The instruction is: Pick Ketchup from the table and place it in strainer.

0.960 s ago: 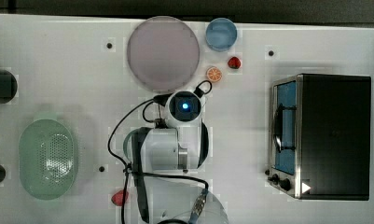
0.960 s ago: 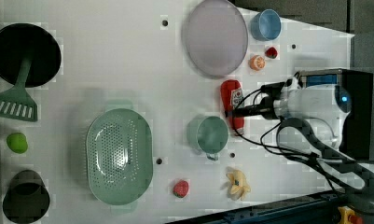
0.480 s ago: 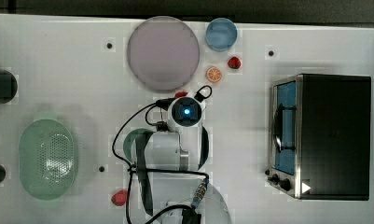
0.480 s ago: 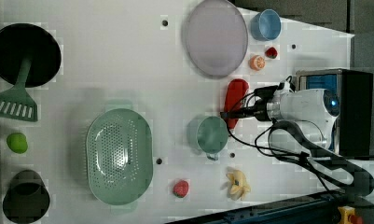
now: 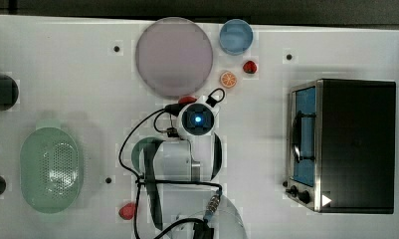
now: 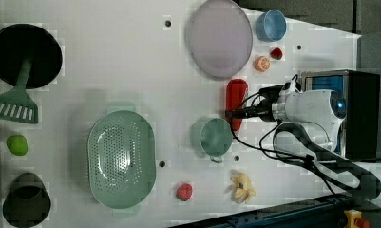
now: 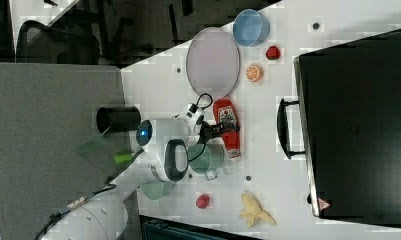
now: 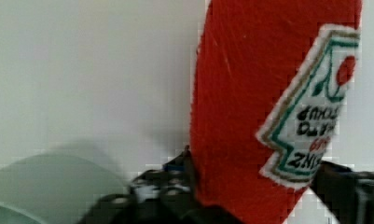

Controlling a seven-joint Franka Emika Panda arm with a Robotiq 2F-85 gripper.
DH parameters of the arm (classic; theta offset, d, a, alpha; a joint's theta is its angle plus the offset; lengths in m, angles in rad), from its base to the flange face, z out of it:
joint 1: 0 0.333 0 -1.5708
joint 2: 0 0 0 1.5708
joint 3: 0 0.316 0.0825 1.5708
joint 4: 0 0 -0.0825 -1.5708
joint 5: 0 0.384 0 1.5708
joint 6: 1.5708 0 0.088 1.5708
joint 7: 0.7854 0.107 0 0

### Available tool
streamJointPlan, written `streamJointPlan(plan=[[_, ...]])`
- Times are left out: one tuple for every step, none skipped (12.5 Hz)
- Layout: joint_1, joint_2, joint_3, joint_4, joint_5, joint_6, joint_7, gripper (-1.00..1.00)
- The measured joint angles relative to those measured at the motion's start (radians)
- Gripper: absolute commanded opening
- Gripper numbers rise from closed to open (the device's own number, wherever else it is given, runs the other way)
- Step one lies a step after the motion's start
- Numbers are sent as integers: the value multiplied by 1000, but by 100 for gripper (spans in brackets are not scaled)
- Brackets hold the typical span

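Figure: the grasp phase of the pick. The Ketchup (image 6: 236, 97) is shown lying flat on the white table (image 6: 107, 61), its long axis running up and down in the left view, just below the rim of the lilac plate (image 6: 220, 38) and just beside the small green cup (image 6: 214, 136). Compared with the pictures from a second and half a second before, the arm is seen to have been brought down a little over the bottle, and the gripper (image 6: 232, 113) has stayed astride it. In the wrist view the two dark fingers (image 8: 163, 179) are seen on either side of the red body (image 8: 236, 107), one close against its edge and the other at the label side. The jaws, wide apart a moment earlier, are being drawn in; full contact on both sides cannot be confirmed, so the bottle is judged straddled but not yet firmly clamped. The bottle has shifted slightly between the earlier pictures and now and rests on the table.

For the task, the approach is judged complete and the closing under way; lifting remains to be done. The strainer (image 6: 121, 159) stands well apart, towards the left view's lower left, and holds nothing.
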Motion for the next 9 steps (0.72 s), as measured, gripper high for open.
streamJointPlan(plan=[[3,-2,-1,0,0,2,0,23],[2,-5,1,2,0,4,0,23],[3,-8,1,2,4,1,0,23],[5,-19,-1,-2,8,-8,-2,23],[7,-39,-3,-10,1,-35,-1,23],[7,-72,-3,-16,-4,-103,2,23],[3,-112,3,-16,-4,-172,7,23],[3,-162,10,-18,-4,-232,10,23],[3,-223,17,-16,-1,-284,10,23]])
